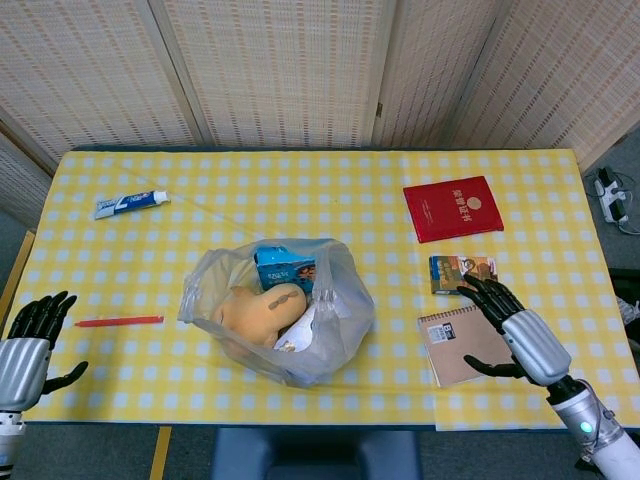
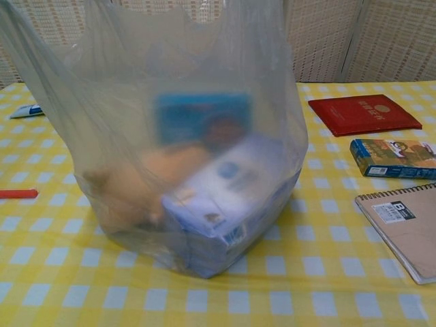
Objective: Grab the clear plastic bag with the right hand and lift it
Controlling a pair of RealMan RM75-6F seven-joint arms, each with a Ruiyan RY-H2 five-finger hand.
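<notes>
While reaching left from above the notebook (image 1: 472, 343), right robot hand (image 1: 520, 330) open, holding nothing. Bag (image 1: 280, 308) mid-tabletop (image 1: 380, 215), well apart. Best approached high, closing on the loose upper rim.
</notes>
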